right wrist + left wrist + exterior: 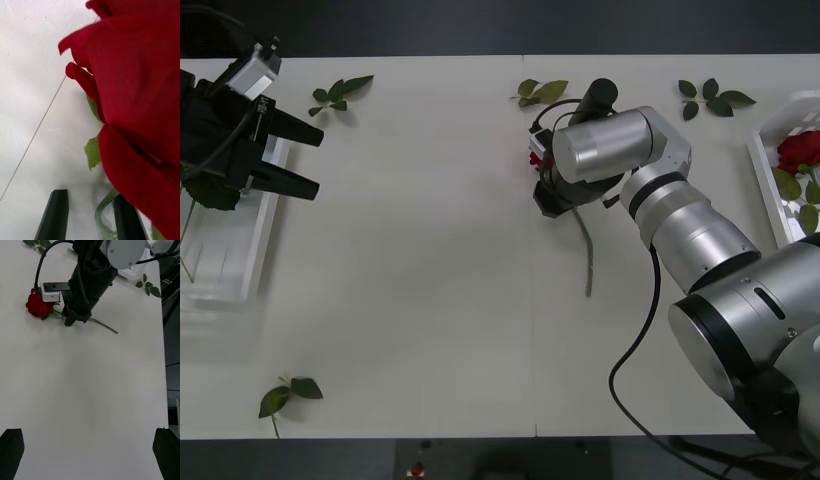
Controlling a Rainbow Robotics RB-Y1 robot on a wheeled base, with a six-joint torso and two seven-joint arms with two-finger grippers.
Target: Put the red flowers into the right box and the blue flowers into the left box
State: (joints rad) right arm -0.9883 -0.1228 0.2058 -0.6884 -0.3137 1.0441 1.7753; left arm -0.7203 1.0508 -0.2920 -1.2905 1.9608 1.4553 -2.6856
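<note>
Front view: right gripper (548, 195) is hovering over the red rose (537, 158) mid-table — stem trailing toward the robot; right box (770, 175) far right.
Right wrist view: narrow-parted fingers (56, 215) are straddling the stem.
Left wrist view: left gripper (88, 453) is idling wide over the left box (250, 262).

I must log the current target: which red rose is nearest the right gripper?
The rose at mid-table, between the right gripper's open fingers; the other rose lies in the right box.
</note>
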